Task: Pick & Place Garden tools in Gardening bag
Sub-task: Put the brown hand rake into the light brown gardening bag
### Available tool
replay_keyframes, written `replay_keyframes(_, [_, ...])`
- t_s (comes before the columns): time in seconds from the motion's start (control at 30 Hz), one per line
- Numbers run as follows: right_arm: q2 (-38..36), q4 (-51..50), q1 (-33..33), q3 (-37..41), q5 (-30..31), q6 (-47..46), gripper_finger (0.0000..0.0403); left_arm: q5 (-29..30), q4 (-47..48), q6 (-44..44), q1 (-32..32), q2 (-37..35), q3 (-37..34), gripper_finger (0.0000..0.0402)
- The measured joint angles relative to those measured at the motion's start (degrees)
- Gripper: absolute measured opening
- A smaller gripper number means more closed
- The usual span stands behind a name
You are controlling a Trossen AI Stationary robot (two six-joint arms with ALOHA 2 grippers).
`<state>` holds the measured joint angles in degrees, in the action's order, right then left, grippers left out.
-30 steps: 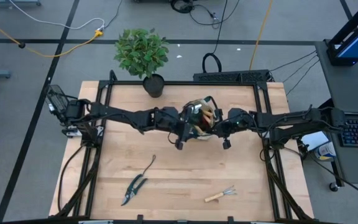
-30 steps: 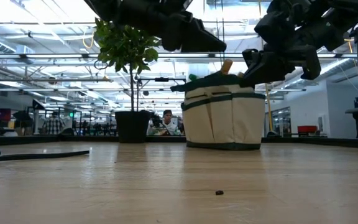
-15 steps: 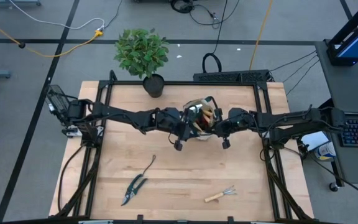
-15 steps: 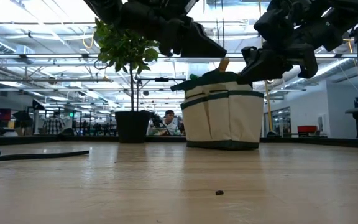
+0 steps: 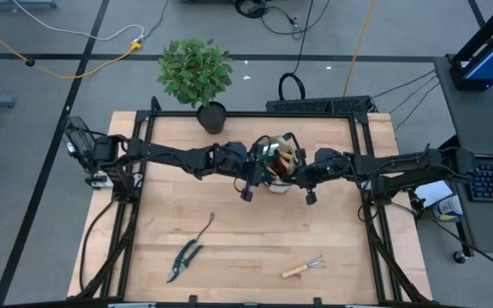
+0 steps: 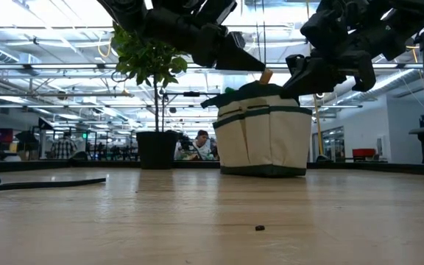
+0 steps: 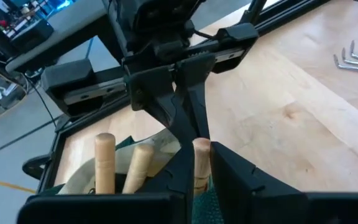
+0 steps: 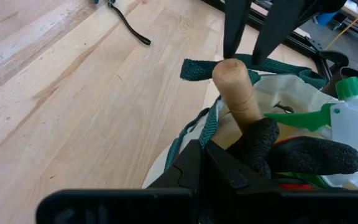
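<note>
Compared with the frame half a second earlier, the left arm has shifted slightly toward the gardening bag (image 5: pixel 277 162), while the bag, the right arm and the loose tools on the table (image 5: pixel 229 222) have held their positions. The left gripper (image 7: pixel 199 163) sits directly over the bag's open top, its two fingers set around an upright wooden handle (image 7: pixel 201 163) that projects from the bag; the fingers lie close on either side of that handle, gripping it. Two further wooden handles (image 7: pixel 105 162) stand beside it in the bag in the left wrist view. The right gripper (image 8: pixel 205 163) is at the opposite side of the bag, its fingers drawn together on the dark green trim (image 8: pixel 211 122) at the rim. In the right wrist view, a black glove (image 8: pixel 291 152) and a green-and-white spray bottle (image 8: pixel 347 118) show inside the bag next to a wooden handle. In the low view the bag (image 6: pixel 263 132) stands upright on the table, with both arms reaching in from above. Still on the table, near its front edge, are the pruning shears (image 5: pixel 182 259), their thin dark wrist strap just beside them, and the hand rake (image 5: pixel 305 267) well apart to the right. A potted plant (image 5: pixel 197 79) stands at the table's far edge.
</note>
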<state>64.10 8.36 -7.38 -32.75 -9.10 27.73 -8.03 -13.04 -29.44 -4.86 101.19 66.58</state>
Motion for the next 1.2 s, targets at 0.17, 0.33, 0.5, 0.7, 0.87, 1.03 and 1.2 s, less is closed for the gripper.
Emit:
replay_keyframes(0.17, [0.0,0.0,0.0,0.0,0.0,0.0,0.0002,-0.4,-2.0,-0.1,0.4,0.0,0.0,0.0056])
replay_keyframes(0.33, [0.0,0.0,0.0,0.0,0.0,0.4,0.0002,-3.6,-6.2,-1.4,1.3,0.0,0.0,0.0056])
replay_keyframes(0.5, [0.0,0.0,0.0,0.0,0.0,0.2,0.0002,-3.5,-5.8,-0.9,1.6,3.4,0.0,0.0056])
replay_keyframes(0.7, [0.0,-0.2,0.0,0.0,0.0,-0.2,0.0002,4.9,-7.0,-4.7,2.0,5.6,0.0,0.0055])
replay_keyframes(0.87, [0.0,-0.3,0.0,0.0,0.0,0.0,0.0002,5.0,-9.1,-6.1,2.6,4.7,0.1,0.0055])
replay_keyframes(1.03, [0.0,-0.4,0.0,0.0,0.0,0.1,0.0002,0.9,-10.9,-5.5,3.8,4.1,0.0,0.0055])
replay_keyframes(1.2, [0.0,-0.4,0.0,0.0,0.0,0.1,0.0002,2.6,-14.0,-6.4,3.7,4.1,0.0,0.0055])
